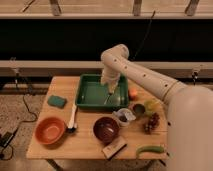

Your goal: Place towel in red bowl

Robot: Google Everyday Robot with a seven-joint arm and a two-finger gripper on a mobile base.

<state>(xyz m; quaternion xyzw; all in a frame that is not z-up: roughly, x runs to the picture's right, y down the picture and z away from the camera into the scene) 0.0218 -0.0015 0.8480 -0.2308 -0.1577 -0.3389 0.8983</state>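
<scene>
Hovering over the green tray [92, 97] at frame centre, the gripper [109, 93] points down; clenched or released, I can't tell. Red bowl [50, 130] sits empty lower left; towel's whereabouts unclear.

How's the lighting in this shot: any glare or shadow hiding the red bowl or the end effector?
Camera view: dim, warm light, with a near-black band behind the table. Camera view: the red bowl is evenly lit, no glare. Camera view: the end effector hangs over the green tray and stands out pale against it.
</scene>
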